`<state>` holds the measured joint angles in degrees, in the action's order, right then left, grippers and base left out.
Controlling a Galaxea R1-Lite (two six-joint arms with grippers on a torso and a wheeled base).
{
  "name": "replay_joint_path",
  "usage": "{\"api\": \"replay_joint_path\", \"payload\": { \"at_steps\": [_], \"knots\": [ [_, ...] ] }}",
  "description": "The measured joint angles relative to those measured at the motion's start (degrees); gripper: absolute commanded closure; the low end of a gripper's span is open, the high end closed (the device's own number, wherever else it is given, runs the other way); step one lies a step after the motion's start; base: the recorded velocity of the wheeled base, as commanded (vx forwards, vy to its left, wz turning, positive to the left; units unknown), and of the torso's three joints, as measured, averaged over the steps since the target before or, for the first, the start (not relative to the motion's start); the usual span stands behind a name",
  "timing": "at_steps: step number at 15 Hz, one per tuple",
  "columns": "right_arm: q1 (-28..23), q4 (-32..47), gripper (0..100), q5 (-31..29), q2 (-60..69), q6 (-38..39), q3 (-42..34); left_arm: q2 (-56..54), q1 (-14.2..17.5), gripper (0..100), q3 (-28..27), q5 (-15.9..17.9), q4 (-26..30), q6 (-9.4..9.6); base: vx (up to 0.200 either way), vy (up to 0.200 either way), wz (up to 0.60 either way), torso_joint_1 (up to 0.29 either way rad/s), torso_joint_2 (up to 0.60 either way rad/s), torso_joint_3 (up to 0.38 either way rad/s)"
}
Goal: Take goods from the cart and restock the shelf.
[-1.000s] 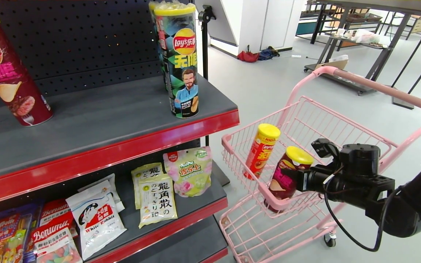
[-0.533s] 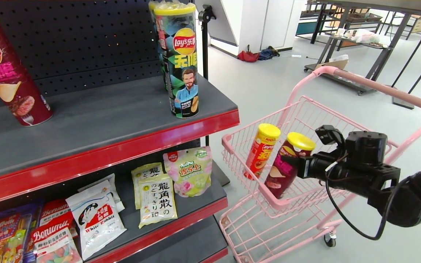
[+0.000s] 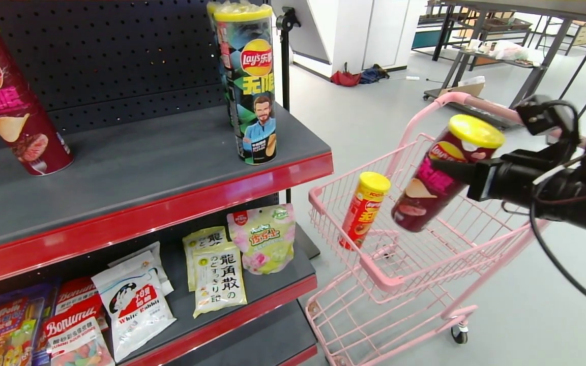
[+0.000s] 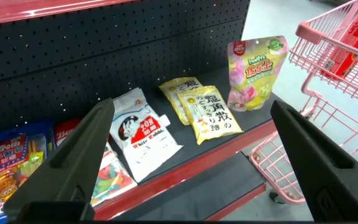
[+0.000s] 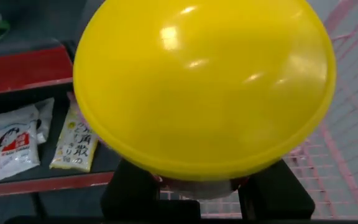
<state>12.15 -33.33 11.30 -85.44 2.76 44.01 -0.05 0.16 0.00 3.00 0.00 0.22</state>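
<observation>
My right gripper (image 3: 458, 170) is shut on a maroon chip can (image 3: 438, 178) with a yellow lid (image 5: 204, 87), holding it tilted in the air above the pink cart (image 3: 374, 269). A yellow-and-red chip can (image 3: 364, 209) leans inside the cart basket. On the upper shelf (image 3: 135, 173) stand a maroon can (image 3: 13, 101) at the left and a green can (image 3: 252, 84) near the right end. My left gripper (image 4: 191, 155) is open, low in front of the lower shelf's snack bags (image 4: 213, 112).
The lower shelf (image 3: 252, 290) holds several snack bags. The upper shelf has bare room between its two cans. The cart handle (image 3: 527, 122) runs just behind my right arm. Tables and clutter stand far behind on the grey floor.
My right gripper has lifted the maroon can up out of the cart basket and carried it higher. The yellow-and-red can stays in the cart.
</observation>
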Motion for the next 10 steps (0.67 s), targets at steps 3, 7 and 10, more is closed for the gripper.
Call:
{"api": "replay_joint_path", "payload": {
  "at_steps": [3,7,10],
  "knots": [
    [-2.8,11.2,100,-8.3,11.6,-3.9,-0.4,0.0,0.0,0,0.0,0.0,0.0,-0.01,0.0,0.0,0.0,0.0,0.0,0.0],
    [-8.4,37.1,100,-11.7,31.4,-4.9,-2.9,0.0,0.0,0,0.0,0.0,0.0,-0.04,0.0,0.0,0.0,0.0,0.0,0.0],
    [-11.7,50.0,100,-13.0,45.1,-4.8,-6.7,0.0,0.0,0,0.0,0.0,0.0,-0.04,0.0,0.0,0.0,0.0,0.0,0.0]
  ]
}}
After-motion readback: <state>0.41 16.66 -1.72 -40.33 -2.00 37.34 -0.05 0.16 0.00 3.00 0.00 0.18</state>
